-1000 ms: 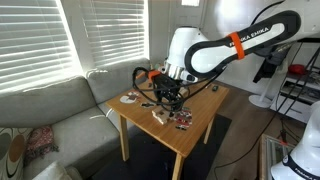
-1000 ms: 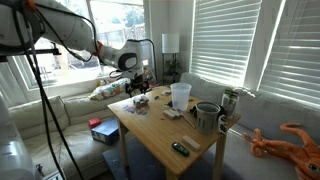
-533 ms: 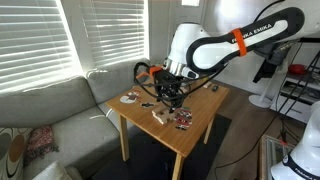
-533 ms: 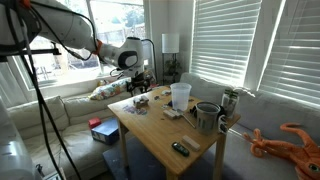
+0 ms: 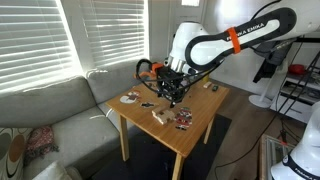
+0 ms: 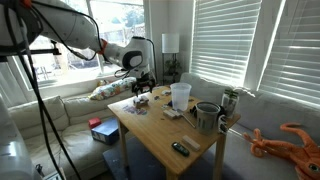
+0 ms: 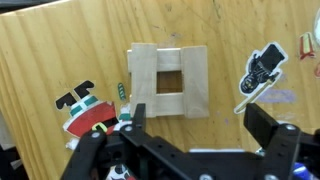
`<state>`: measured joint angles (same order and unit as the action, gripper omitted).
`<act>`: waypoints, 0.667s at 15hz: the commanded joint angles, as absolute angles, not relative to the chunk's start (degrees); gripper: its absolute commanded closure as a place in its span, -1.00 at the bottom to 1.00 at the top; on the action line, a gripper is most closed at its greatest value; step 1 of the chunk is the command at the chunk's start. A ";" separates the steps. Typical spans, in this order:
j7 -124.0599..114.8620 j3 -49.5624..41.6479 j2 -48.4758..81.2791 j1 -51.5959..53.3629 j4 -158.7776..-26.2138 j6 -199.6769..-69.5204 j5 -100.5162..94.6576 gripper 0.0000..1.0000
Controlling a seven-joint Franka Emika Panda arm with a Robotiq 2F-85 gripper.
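My gripper [image 7: 200, 122] is open and empty, hovering over a wooden table [image 7: 60, 50]. Just ahead of the fingertips in the wrist view lies a square frame of pale wooden blocks [image 7: 168, 80] with a hole in its middle. A black-and-white sticker [image 7: 262, 68] lies to its right, and a red, black and white sticker [image 7: 85, 108] lies to its left by the left finger. In both exterior views the gripper [image 5: 168, 93] [image 6: 142, 87] hangs above the table, with the wooden piece [image 5: 160, 114] below it.
The small wooden table [image 5: 200, 125] stands by a grey sofa [image 5: 50, 120] under window blinds. On it are a clear plastic cup [image 6: 180, 95], a metal pot [image 6: 207, 116], a can [image 6: 230, 101] and a dark small object [image 6: 180, 148]. A round sticker [image 5: 129, 98] lies near one edge.
The gripper has risen slightly above the table and the arm has shifted a little; the objects on the table have not moved.
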<state>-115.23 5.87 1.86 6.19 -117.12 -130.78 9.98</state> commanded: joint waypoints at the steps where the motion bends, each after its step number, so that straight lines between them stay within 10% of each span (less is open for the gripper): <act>1: -109.32 5.68 3.70 5.85 -114.43 -129.38 13.58 -1.00; 10: -104.94 5.27 8.34 5.80 -108.67 -119.45 15.45 -1.00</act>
